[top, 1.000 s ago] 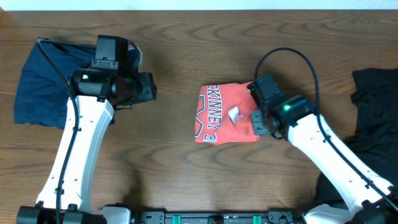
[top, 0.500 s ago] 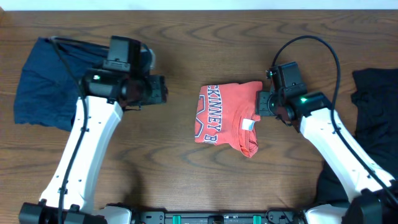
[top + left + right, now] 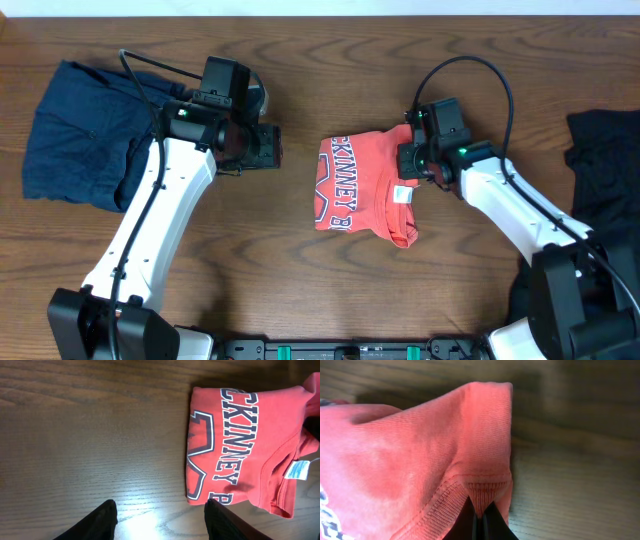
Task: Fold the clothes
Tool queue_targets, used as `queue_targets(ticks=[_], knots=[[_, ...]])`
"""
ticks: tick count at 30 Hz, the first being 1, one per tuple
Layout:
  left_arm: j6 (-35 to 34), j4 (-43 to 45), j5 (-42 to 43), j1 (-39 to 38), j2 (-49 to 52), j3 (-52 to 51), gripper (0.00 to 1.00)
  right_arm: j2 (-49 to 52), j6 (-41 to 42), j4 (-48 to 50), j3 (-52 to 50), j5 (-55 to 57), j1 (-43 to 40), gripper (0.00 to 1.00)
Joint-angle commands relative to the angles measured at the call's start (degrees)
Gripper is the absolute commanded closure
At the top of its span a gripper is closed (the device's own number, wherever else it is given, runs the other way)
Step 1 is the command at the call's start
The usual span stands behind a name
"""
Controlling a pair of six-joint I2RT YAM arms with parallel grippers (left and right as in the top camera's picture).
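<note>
Left tool [image 3: 159,506] parted wide, pointing inward, right tool [image 3: 481,519] pinched tight, facing it.

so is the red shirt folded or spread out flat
Folded: the red shirt lies as a compact rectangle, lettering up, one edge spilling out untidily where the right gripper pinches its hem.

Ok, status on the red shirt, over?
Right gripper shut on edge of red shirt. Left gripper open above table beside it. Navy garment, black garment well aside.
</note>
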Motion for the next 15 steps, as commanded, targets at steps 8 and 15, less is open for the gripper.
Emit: queue_targets(ticks=[8, 15], knots=[[1.0, 1.5, -0.1, -0.2, 0.5, 0.6, 0.42, -2.5, -7.2, 6.0, 1.8, 3.2, -4.2, 0.99], [1.0, 1.5, -0.1, -0.2, 0.5, 0.3, 0.42, -1.6, -9.9, 8.3, 1.8, 0.2, -5.4, 0.75]])
